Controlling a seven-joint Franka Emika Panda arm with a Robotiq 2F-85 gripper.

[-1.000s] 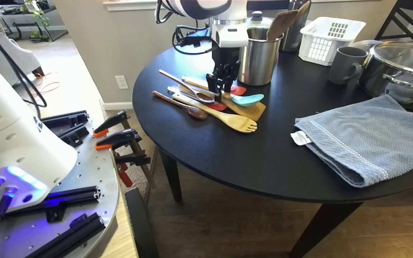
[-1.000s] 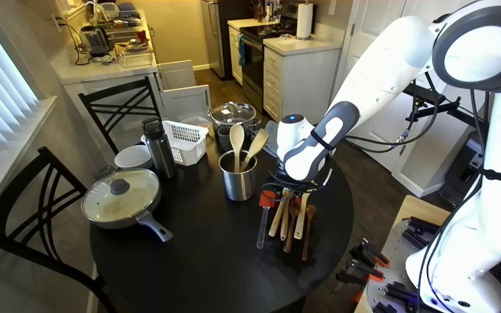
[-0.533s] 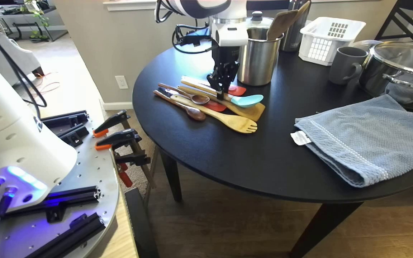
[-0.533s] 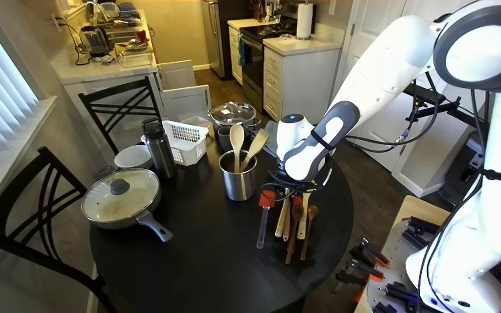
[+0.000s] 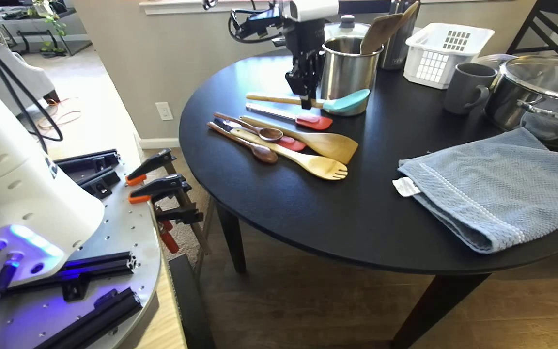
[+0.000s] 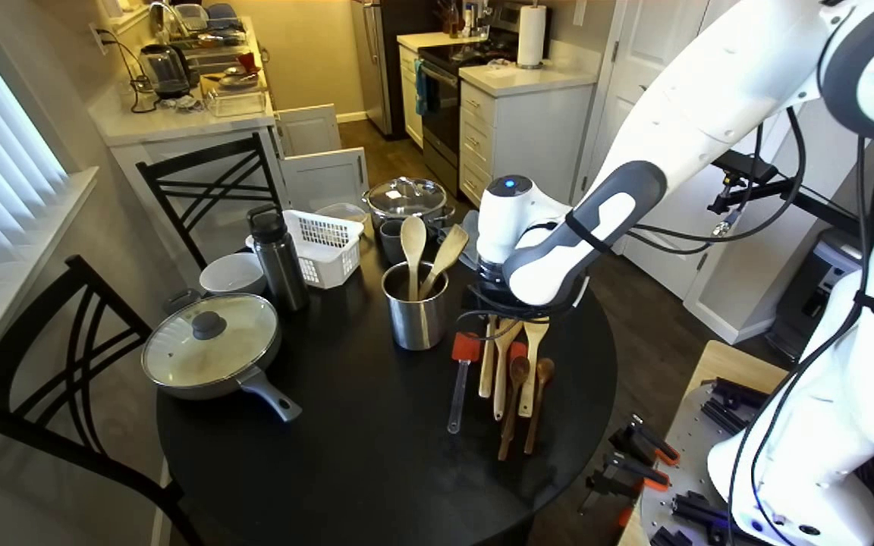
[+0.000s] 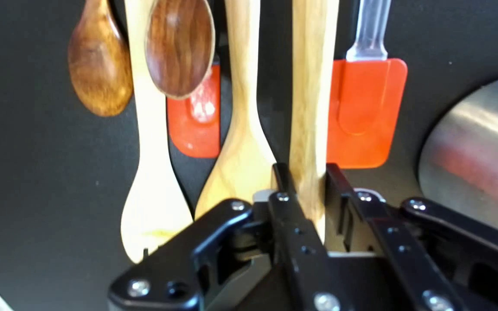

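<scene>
While the gripper (image 7: 307,172) holds the turquoise spoon (image 5: 334,103) above the table (image 5: 303,213), its jaws pinch the wooden handle (image 7: 312,108), and the head (image 5: 352,100) juts out beyond them. Lower than the jaws, a red spatula (image 7: 365,114) lies to one side, with the steel pot (image 7: 486,151) just beyond it; to their opposite side lie a wooden turner (image 7: 244,160), nearest, then another red spatula (image 7: 196,125), a wooden fork (image 5: 325,166) and two brown spoons (image 7: 100,69).
</scene>
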